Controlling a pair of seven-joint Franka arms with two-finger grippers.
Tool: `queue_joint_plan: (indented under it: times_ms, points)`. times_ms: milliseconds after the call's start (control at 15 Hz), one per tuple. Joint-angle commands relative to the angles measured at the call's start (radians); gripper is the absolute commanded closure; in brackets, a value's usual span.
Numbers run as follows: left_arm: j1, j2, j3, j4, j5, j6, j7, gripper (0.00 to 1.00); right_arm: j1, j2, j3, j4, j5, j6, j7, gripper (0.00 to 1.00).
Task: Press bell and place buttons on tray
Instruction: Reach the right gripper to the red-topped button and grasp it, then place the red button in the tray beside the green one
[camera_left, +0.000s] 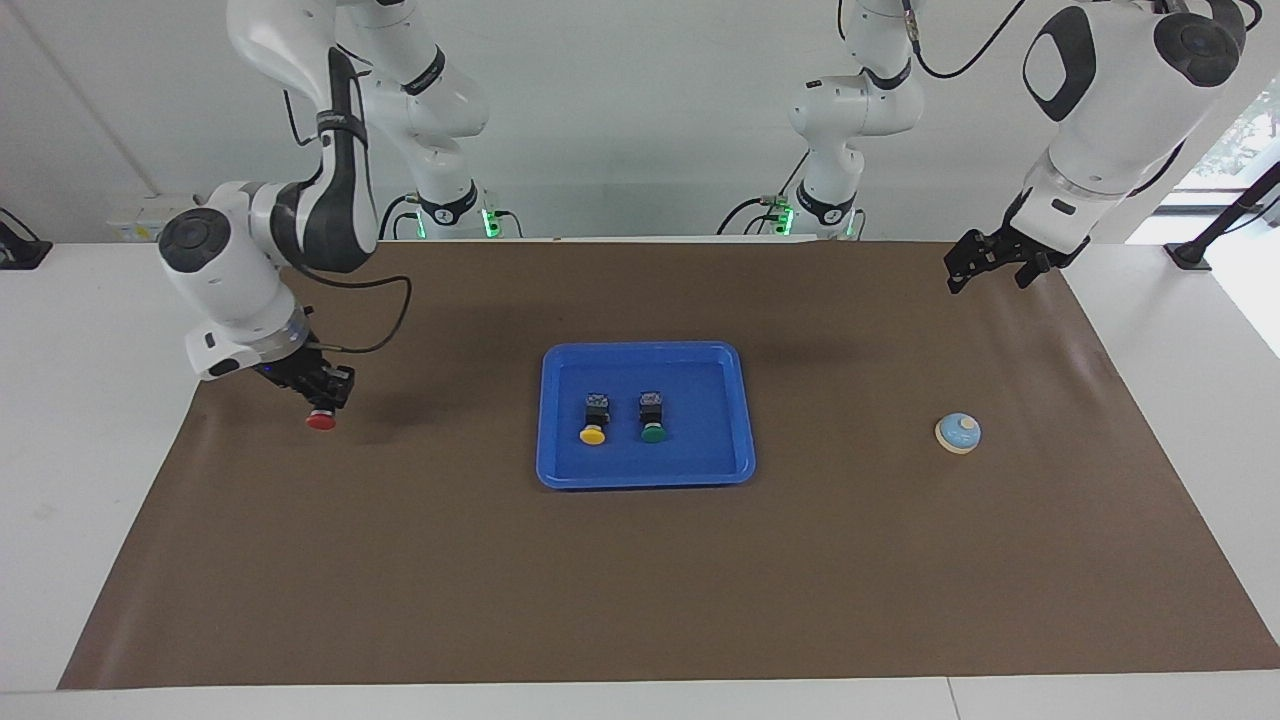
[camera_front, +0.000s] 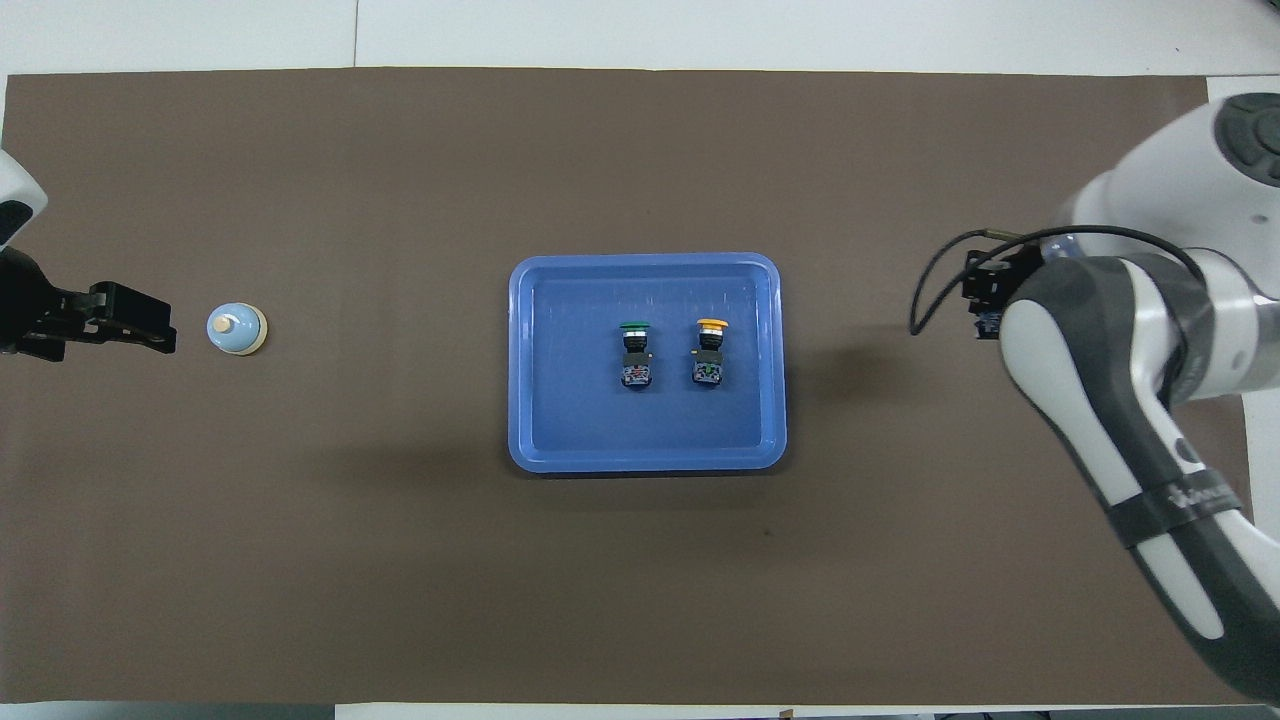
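Red button (camera_left: 321, 421) clamped in the right gripper (camera_left: 322, 392), raised over the mat.
Cap hangs below the fingers (long axis roughly upright); left gripper (camera_left: 985, 264) waits, spread open.

1. From overhead, the right arm (camera_front: 1100, 360) hides the red button and most of the right tool.
2. The overhead picture's edge cuts off the left tool (camera_front: 150, 330) at its wrist.

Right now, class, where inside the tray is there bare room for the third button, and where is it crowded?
The tray is crowded only at its middle, where the green button and yellow button lie beside each other. Bare floor runs along all four rims. The right gripper, shut on the red button, is over the mat; the left gripper waits, open.
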Motion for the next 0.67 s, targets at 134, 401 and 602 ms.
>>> queue_joint_plan:
  times_ms: [134,401,602]
  points:
    - [-0.003,-0.01,0.004,0.002,-0.005,-0.013,-0.006,0.0,0.244,0.111,-0.004,0.214,0.037,-0.098,0.235,1.0]
    - [-0.001,-0.01,0.004,0.004,-0.005,-0.013,-0.006,0.0,0.437,0.256,-0.012,0.359,0.08,-0.1,0.417,1.0]
    - [-0.003,-0.01,0.004,0.004,-0.006,-0.013,-0.006,0.0,0.541,0.357,-0.014,0.401,0.071,-0.045,0.499,1.0]
